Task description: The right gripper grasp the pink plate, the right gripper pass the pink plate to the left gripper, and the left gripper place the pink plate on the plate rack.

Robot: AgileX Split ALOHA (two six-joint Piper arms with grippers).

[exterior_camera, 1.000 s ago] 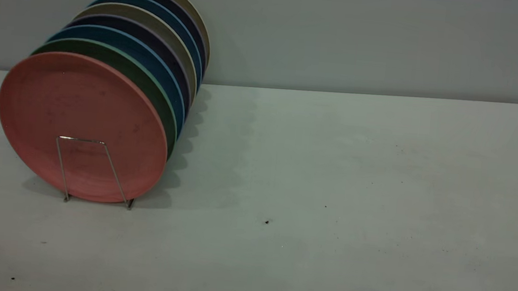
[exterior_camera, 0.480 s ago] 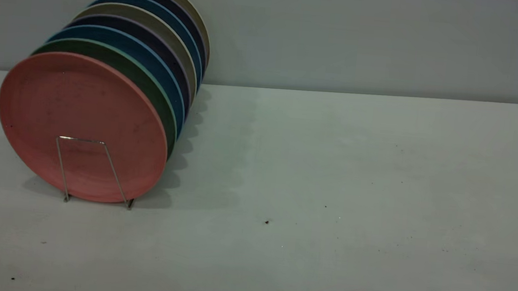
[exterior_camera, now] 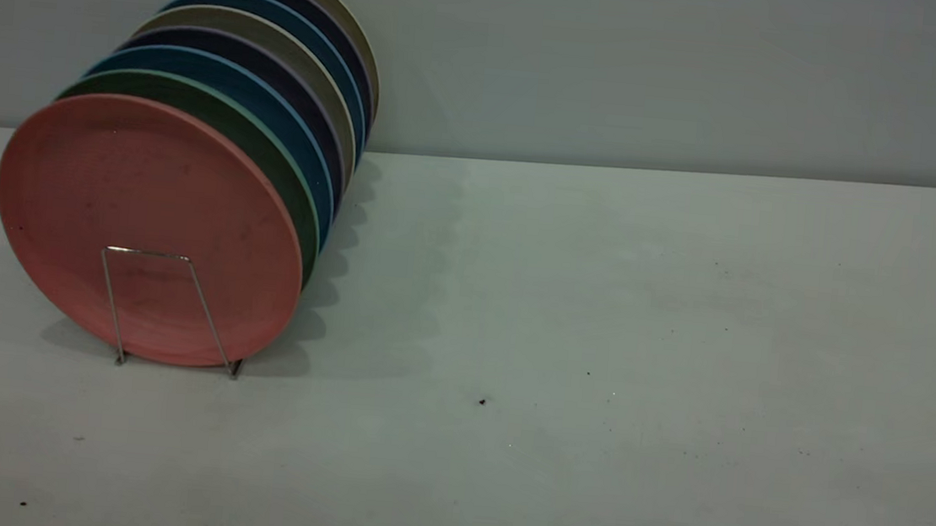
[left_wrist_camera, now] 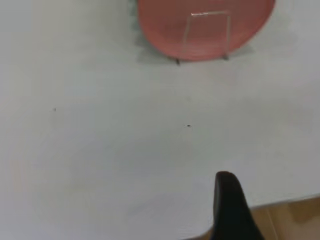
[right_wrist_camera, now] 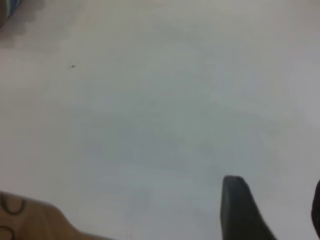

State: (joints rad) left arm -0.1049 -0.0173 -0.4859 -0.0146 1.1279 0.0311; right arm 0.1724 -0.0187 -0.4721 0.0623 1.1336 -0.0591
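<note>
I find the pink plate (exterior_camera: pixel 149 227) upright in the plate rack (exterior_camera: pixel 167 309), well ahead of my left claw (left_wrist_camera: pixel 231 210). Both claws are partly spread. Risk: a careless reach topples the plate row.

No text, label, brand, number or sign can be read anywhere in these views. The pink plate (exterior_camera: pixel 146 218) and the plates behind it are plain, the plate rack (exterior_camera: pixel 168 304) is bare wire, and the desk (exterior_camera: pixel 596 350) carries only dark specks.
</note>
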